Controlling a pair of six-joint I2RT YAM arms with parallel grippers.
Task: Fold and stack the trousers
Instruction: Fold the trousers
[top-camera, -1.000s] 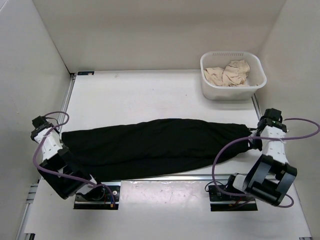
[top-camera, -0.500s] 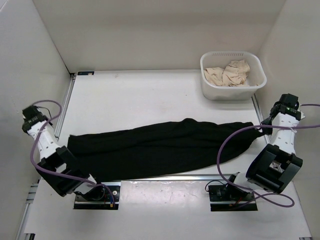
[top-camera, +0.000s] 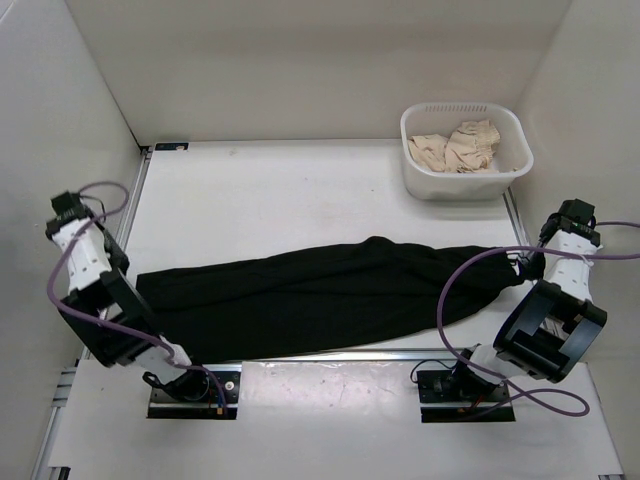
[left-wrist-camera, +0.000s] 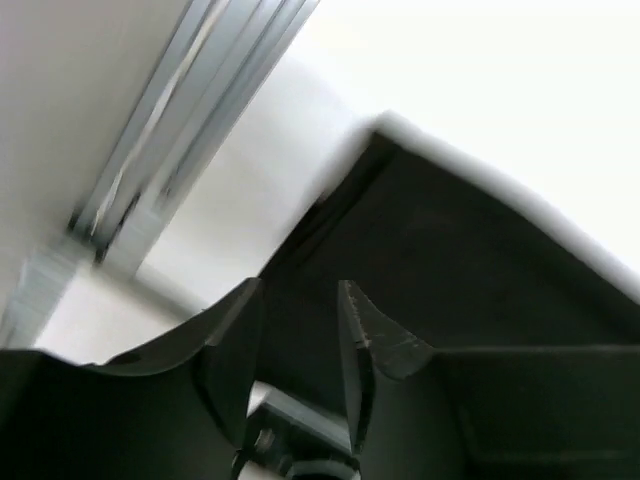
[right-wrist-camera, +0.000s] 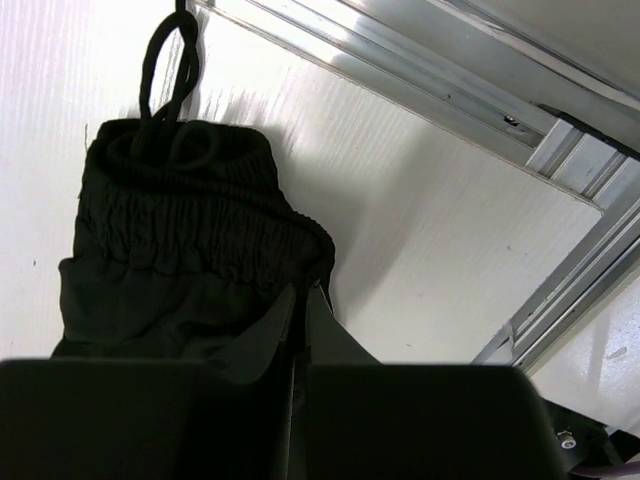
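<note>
The black trousers (top-camera: 320, 290) lie stretched across the table from left to right. My left gripper (top-camera: 118, 265) hovers by the leg end at the table's left side. In the left wrist view this gripper (left-wrist-camera: 298, 290) is open, its jaws apart, and the trousers (left-wrist-camera: 470, 270) lie below and beyond them. My right gripper (top-camera: 525, 265) is at the right end of the trousers. Close up, the right gripper (right-wrist-camera: 300, 297) is shut on the elastic waistband (right-wrist-camera: 170, 220), whose drawstring loop (right-wrist-camera: 165, 60) lies on the table.
A white basket (top-camera: 450, 185) holding beige cloth (top-camera: 460, 145) stands at the back right corner. Aluminium rails (top-camera: 135, 210) run along the table's left, right and near edges. White walls enclose the table on three sides.
The right arm moved slightly outward and the left arm toward the back. The left gripper then opened and let go of the leg end. The right gripper stays shut on the waistband.
</note>
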